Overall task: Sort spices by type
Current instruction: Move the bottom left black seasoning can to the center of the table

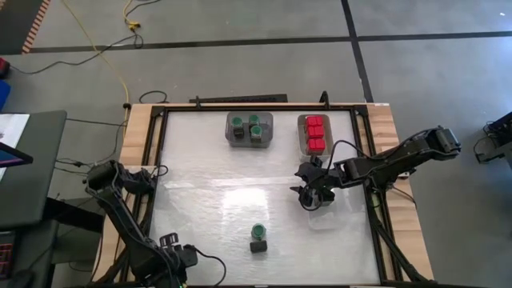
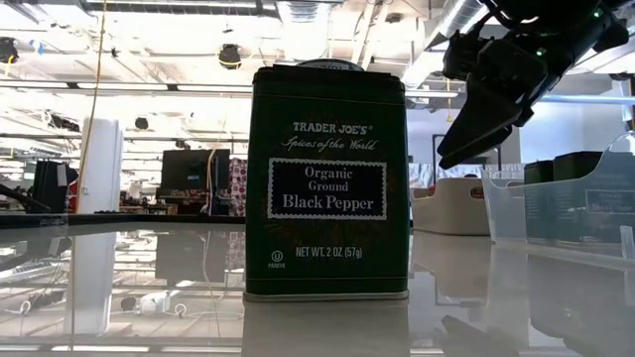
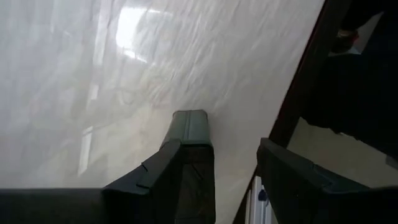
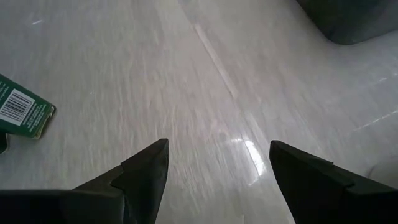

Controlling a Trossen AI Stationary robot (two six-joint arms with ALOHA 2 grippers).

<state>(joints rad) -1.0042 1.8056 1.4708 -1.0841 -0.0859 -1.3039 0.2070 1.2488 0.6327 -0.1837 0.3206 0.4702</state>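
- The right claw (image 1: 314,194) hangs above the tabletop (image 1: 208,200) on its right side, with the fingers spread and nothing between them; the right wrist view shows only bare surface between the two tips.
- Two spices are not sorted yet: a green-lidded jar (image 1: 258,231) and a black pepper tin (image 1: 258,246). They stand close together near the front edge of the tabletop, the tin in front of the jar.
- From the right claw this pair lies toward the front and toward the left arm's side, a clear way off. The left claw (image 1: 172,254) waits at the front left corner, also spread and empty; it seems about as near to the pair.
- The tin stands upright, its long axis vertical, with the broad label face toward the low camera.
- At the back stand a grey tray (image 1: 249,141) with the other green-lidded jars (image 1: 250,128) and a tray with the red-topped boxes (image 1: 315,134). A clear tray (image 1: 332,218) lies just below the right claw.
- Nothing stands between either claw and the pair; the jar so near the tin probably leaves little room for the fingers.
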